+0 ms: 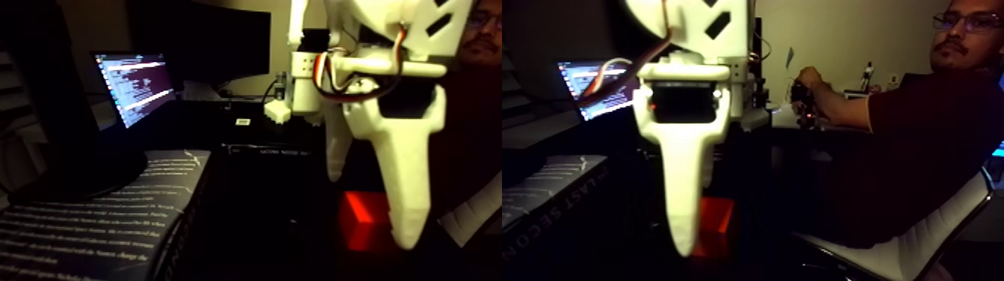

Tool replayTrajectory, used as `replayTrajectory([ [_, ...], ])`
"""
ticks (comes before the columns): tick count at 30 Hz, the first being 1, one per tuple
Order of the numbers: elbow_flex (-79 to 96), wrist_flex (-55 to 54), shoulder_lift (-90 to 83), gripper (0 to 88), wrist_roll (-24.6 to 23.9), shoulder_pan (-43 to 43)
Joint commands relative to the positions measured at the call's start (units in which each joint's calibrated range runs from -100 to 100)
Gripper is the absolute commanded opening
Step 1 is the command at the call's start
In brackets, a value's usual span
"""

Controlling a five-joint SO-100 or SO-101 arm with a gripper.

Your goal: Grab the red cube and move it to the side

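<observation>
The white gripper (373, 213), seen twice in a wide picture of two side-by-side halves, hangs from the top edge with its fingers pointing down toward a dark table (269, 239). In the left half two fingers show: a broad long one (403, 194) in front and a shorter, thinner one (338, 153) behind and to its left, with a gap between them, so the gripper stands partly open and holds nothing. In the right half a single broad finger (683, 202) shows, the other being hidden behind it. Red, black and white wires (329, 82) loop across the gripper's body above a black motor block (407, 101).

The red cube (362, 220) rests on the table directly beneath the fingertips; in the left half the broad finger covers its right part, and in the right half the cube shows to the right of the finger tip. Whether the finger touches the cube cannot be told.

To the left, in the left half, lies a dark book (97, 217) with pale lines of print on its cover, and behind it stands an open laptop (134, 86) with a lit screen. At the far right of the right half a person (926, 142) in a dark shirt sits on a white chair (919, 239), one hand (807, 78) on a small device.
</observation>
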Motion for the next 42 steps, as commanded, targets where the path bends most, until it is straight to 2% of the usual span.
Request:
replayTrajectory([
  [1, -1.3, -0.4, -1.0, 39.8, 0.1, -1.0],
  [10, -1.1, -4.0, -0.2, 39.8, -0.2, -1.9],
  [42, -3.1, -0.6, 3.0, 39.8, -0.1, -1.9],
])
